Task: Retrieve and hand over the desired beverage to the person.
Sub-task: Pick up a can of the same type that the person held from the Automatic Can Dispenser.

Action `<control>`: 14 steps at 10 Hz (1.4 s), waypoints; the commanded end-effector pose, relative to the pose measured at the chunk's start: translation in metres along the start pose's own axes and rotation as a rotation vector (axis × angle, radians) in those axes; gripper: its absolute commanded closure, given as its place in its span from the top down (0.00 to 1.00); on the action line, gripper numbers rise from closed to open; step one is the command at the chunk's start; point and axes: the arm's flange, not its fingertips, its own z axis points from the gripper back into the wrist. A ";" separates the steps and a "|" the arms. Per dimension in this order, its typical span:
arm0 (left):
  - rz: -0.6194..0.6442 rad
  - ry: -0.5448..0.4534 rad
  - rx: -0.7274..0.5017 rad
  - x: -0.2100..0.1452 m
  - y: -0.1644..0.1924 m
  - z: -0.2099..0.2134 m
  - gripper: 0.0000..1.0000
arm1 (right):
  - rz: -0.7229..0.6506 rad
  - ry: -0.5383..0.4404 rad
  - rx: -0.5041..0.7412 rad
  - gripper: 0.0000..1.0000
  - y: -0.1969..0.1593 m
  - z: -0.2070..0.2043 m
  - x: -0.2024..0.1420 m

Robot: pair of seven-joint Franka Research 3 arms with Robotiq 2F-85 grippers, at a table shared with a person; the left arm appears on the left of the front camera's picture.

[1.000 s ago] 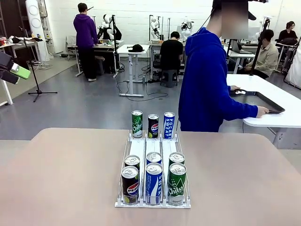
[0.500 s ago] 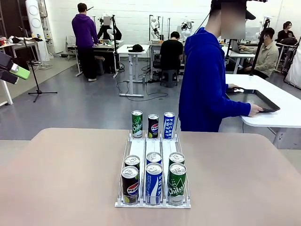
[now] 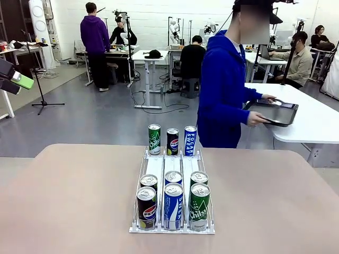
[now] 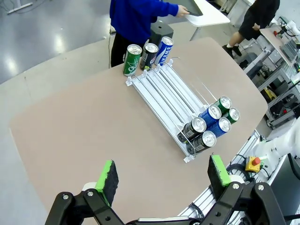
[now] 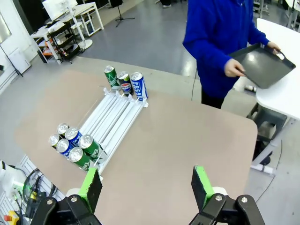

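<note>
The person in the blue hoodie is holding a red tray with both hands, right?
No, the tray is black, not red. The person in the blue hoodie does hold it with both hands; the front view shows it.

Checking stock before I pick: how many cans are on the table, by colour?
Green cans: 3
Black cans: 3
Blue cans: 3
Total: 9

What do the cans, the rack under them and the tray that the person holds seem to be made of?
Cans: likely aluminium, printed glossy sides, shiny pull-tab tops.
Rack: probably white plastic lanes with thin wire dividers.
Tray: dark, matte, rigid; plastic or coated metal, unclear.
</note>
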 end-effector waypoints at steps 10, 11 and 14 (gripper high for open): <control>-0.010 -0.003 -0.013 0.000 0.000 0.002 1.00 | 0.004 -0.005 0.010 1.00 0.001 -0.001 -0.001; -0.010 -0.003 -0.013 0.000 0.000 0.002 1.00 | 0.004 -0.005 0.010 1.00 0.001 -0.001 -0.001; -0.010 -0.003 -0.013 0.000 0.000 0.002 1.00 | 0.004 -0.005 0.010 1.00 0.001 -0.001 -0.001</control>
